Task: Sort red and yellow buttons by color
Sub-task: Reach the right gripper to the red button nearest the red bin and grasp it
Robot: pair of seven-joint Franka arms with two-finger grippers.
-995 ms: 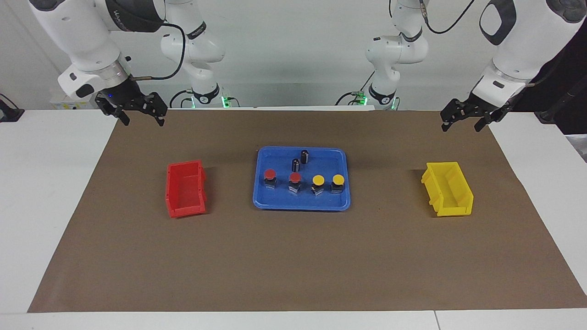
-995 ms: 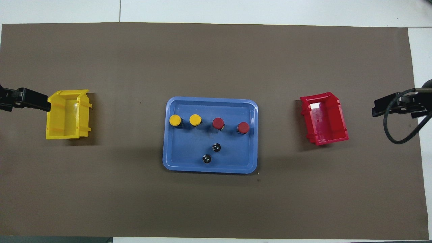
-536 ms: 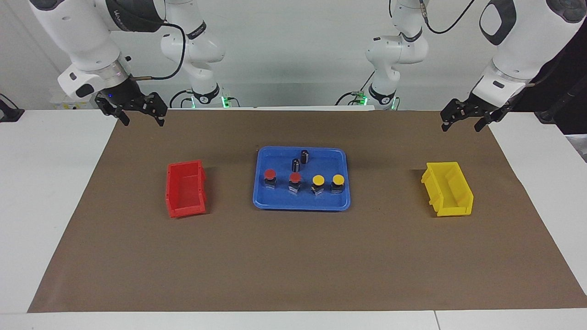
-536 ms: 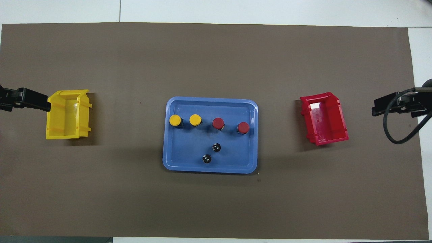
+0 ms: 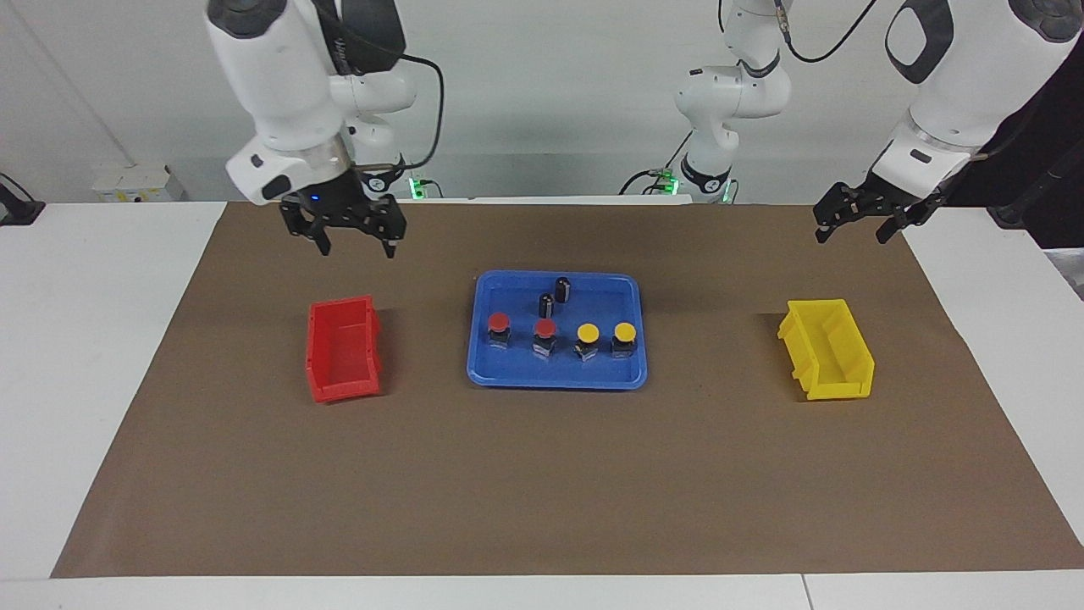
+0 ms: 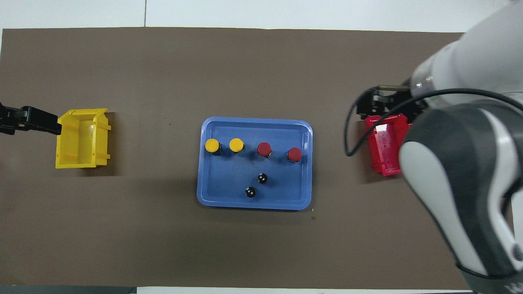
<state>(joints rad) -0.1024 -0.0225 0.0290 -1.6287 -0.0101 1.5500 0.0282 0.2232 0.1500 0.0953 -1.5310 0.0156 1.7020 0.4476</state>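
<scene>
Four buttons stand in a row in a blue tray [image 5: 627,373] mid-table: two red [image 5: 499,321] [image 5: 545,328] toward the right arm's end, two yellow [image 5: 588,332] [image 5: 625,330] toward the left arm's. The right gripper [image 5: 353,240], fingers spread and empty, hangs over the mat near the red bin [image 5: 342,349]. The left gripper [image 5: 855,225] waits, spread open, near the yellow bin [image 5: 826,347].

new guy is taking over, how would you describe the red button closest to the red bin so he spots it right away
Find the blue tray mid-table, between the bins. Four capped buttons stand in a row there. Yours is the red button ending the row toward the red bin; the other red one sits beside a yellow.
</scene>
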